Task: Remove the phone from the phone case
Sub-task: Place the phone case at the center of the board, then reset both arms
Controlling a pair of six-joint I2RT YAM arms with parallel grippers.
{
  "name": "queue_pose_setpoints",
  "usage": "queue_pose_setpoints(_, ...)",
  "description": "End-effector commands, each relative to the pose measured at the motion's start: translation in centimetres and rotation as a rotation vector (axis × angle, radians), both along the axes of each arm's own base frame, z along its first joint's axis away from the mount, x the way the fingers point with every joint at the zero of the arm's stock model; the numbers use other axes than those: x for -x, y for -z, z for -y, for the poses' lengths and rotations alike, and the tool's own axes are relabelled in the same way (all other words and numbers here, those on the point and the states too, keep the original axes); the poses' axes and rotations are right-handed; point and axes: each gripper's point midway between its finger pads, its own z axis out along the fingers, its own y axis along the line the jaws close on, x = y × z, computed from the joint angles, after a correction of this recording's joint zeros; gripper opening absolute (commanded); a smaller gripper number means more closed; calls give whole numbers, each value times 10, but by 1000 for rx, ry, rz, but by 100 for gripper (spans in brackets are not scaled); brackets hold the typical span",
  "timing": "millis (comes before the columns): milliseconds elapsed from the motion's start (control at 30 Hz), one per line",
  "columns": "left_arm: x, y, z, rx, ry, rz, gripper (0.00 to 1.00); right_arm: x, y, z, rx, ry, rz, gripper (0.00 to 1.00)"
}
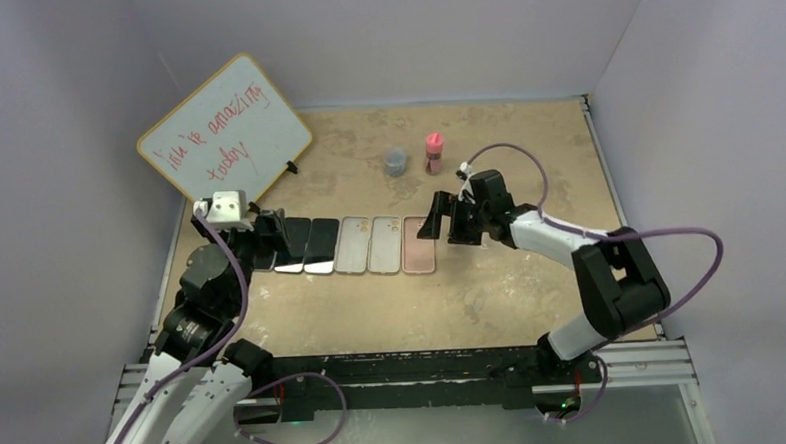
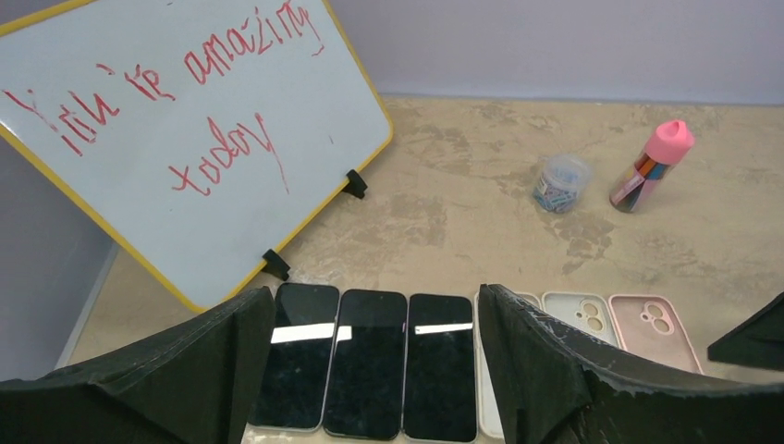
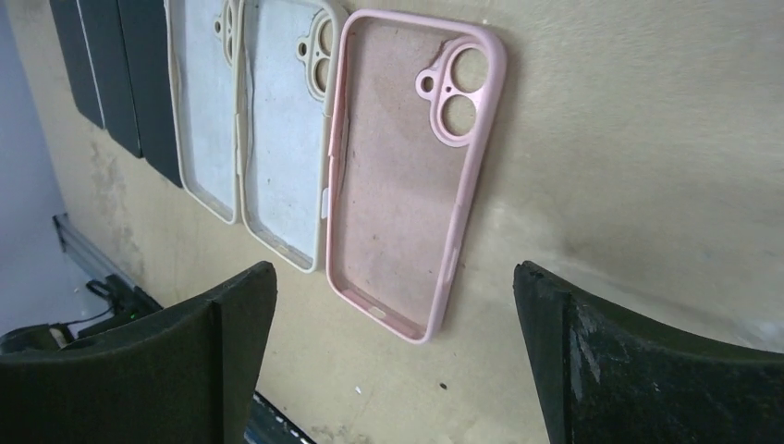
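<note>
Three black-screened phones (image 2: pixel 365 363) lie side by side at the table's left, face up and bare. To their right lie three empty phone cases: two pale ones (image 3: pixel 282 139) and a pink phone case (image 3: pixel 407 176) with its hollow side up. My left gripper (image 2: pixel 374 296) hovers open over the phones, its fingers pointing forward and holding nothing. My right gripper (image 3: pixel 396 273) stands wide open just off the pink case's (image 1: pixel 418 245) right side, empty. In the top view the left gripper (image 1: pixel 268 237) is over the phones (image 1: pixel 305 246) and the right gripper (image 1: pixel 447 225) is beside the pink case.
A yellow-framed whiteboard (image 1: pixel 225 124) with red writing leans at the back left. A small jar of clips (image 1: pixel 395 162) and a pink-capped tube of pens (image 1: pixel 433 152) stand behind the cases. Grey walls enclose the table on three sides.
</note>
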Motion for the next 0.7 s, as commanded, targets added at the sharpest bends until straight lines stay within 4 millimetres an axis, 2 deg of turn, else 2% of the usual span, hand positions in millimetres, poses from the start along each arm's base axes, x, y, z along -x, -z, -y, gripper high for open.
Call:
queue_pose_setpoints(0,18,-42,-14,10,-19,55,85,-1,-32,29,122,46,132,99)
queue_pose_setpoints(100,36,-67,-30,-4,-52,93,89,-5,-78,49,153,118,289,99)
queue_pose_setpoints(200,56,-88,-48,1,-91,136,91,-11,-147,82,178,283,524,99)
queue_pose_setpoints(267,73,-102,-60,18,-109,176,92,5,-195,99,149,324,694,99)
queue_pose_setpoints(333,87,-112,-70,29,-125,204,93,22,-225,118,150,380,806,99)
queue_pose_setpoints(400,100,-122,-79,41,-139,233,94,41,-243,135,149,426,847,99)
queue_pose_setpoints(533,123,-140,-97,66,-179,280,95,70,-263,165,202,492,912,99)
queue_pose_setpoints(667,137,-139,-110,89,-217,304,96,87,-274,182,216,538,964,99)
